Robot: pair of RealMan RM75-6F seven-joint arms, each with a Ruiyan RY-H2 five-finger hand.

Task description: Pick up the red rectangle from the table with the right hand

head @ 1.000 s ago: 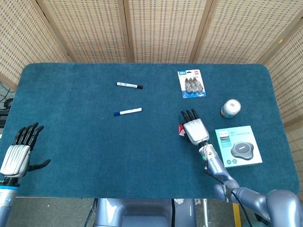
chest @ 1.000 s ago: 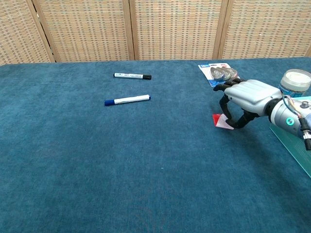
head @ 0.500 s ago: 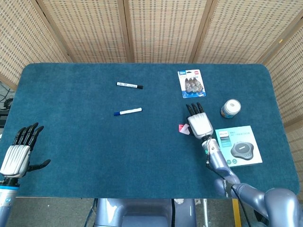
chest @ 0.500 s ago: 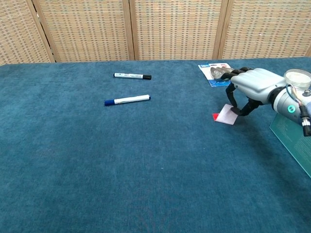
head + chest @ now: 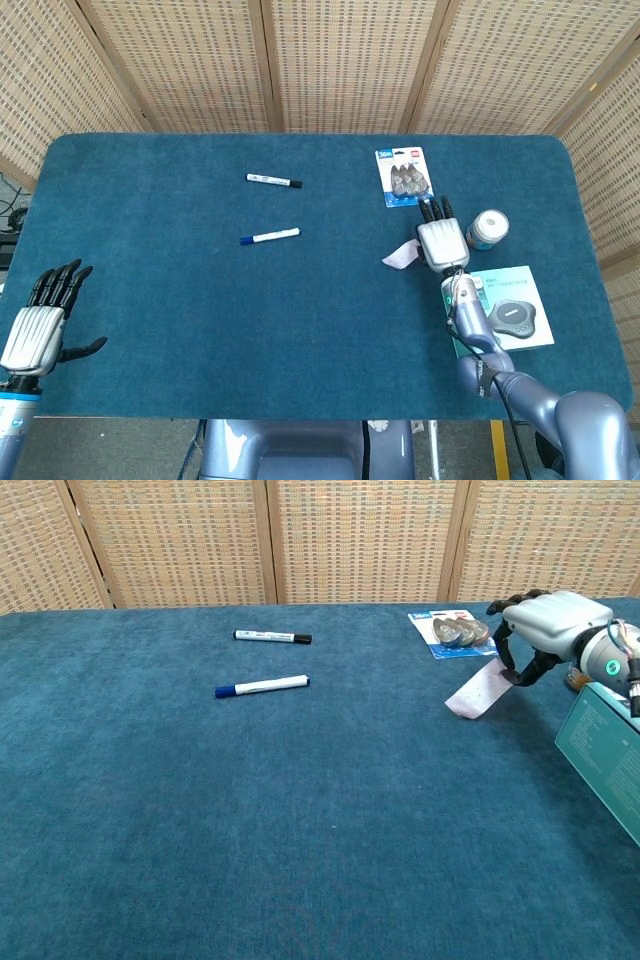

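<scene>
The red rectangle (image 5: 402,255) is a thin card that shows its pale pinkish side. It hangs tilted above the blue cloth, and the fingers of my right hand (image 5: 440,243) pinch its right end. In the chest view the card (image 5: 473,692) slants down to the left from my right hand (image 5: 548,625), clear of the table. My left hand (image 5: 38,325) hovers at the table's near left corner with its fingers spread and nothing in it; the chest view does not show it.
A black marker (image 5: 274,181) and a blue marker (image 5: 269,237) lie left of centre. A blister pack (image 5: 404,177) lies just beyond my right hand, with a white jar (image 5: 487,229) to its right and a teal box (image 5: 505,310) nearer me.
My right hand has risen and moved back and to the right with the card, which has left the cloth and now shows its pale side. The left hand has stayed still.
</scene>
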